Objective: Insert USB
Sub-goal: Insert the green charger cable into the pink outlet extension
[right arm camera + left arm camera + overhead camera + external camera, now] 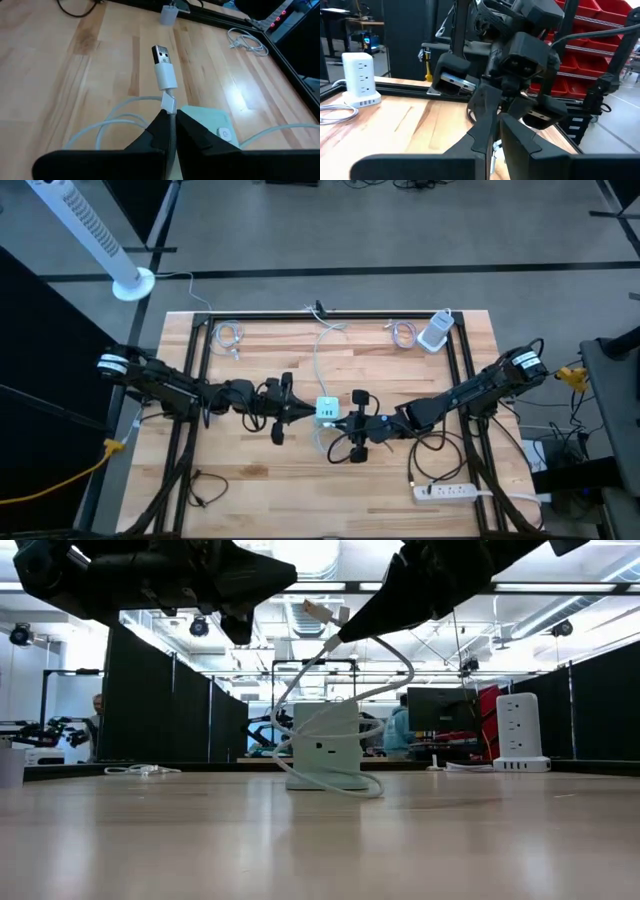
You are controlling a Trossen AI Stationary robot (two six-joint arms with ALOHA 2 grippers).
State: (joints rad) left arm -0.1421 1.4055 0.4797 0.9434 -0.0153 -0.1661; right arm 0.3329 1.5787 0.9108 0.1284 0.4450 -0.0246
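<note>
A white USB cable ends in a metal USB-A plug (161, 54), which sticks out past my right gripper (170, 116), shut on the cable above the table's middle (345, 423). Below it a white charger cube (327, 410) (325, 755) stands on its base on the wood, with the cable's loops (372, 785) draped around it and onto the table. My left gripper (295, 412) (497, 122) hovers shut just left of the cube, facing the right gripper and holding nothing. My right gripper pinches the white cable at the sleeve just behind the plug (168, 102), between its two fingertips. The fingers lie along the cable, coming from the table's right and slanting down. The plug (318, 610) is lifted clear and points up-left; slack cable hangs down in loops.
A white tower power strip (435, 330) and two coiled cables (228, 335) (403, 332) lie by the far edge. A flat power strip (445, 492) sits near the right front, and a black cable (205, 490) near the left front. Black frame rails border the table.
</note>
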